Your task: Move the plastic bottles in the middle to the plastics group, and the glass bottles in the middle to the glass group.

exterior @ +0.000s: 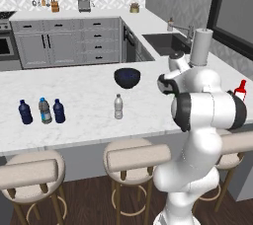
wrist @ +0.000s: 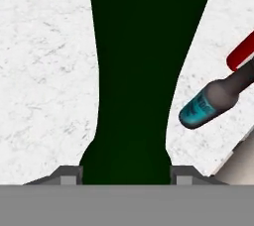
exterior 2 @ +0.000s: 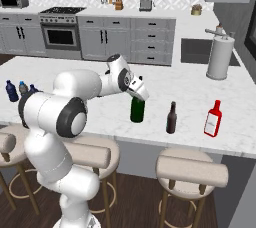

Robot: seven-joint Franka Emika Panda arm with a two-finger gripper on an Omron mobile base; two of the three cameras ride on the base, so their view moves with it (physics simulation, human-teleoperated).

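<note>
On counter, R side | green bottle point(exterior 2: 137, 110) dark, upright | hand point(exterior 2: 141, 95) gripping neck

Clearance around the bottles on the counter point(exterior 2: 165, 84)

The green bottle point(exterior 2: 137, 110) is being flanked closely on the right by the brown bottle point(exterior 2: 171, 118), with the red bottle point(exterior 2: 213, 118) just beyond; the gap there is being kept narrow. Open marble is being left towards the clear bottle point(exterior: 118, 106) and black bowl point(exterior: 127, 77). The far-left stretch is being blocked by three small bottles point(exterior: 42, 111).
</note>
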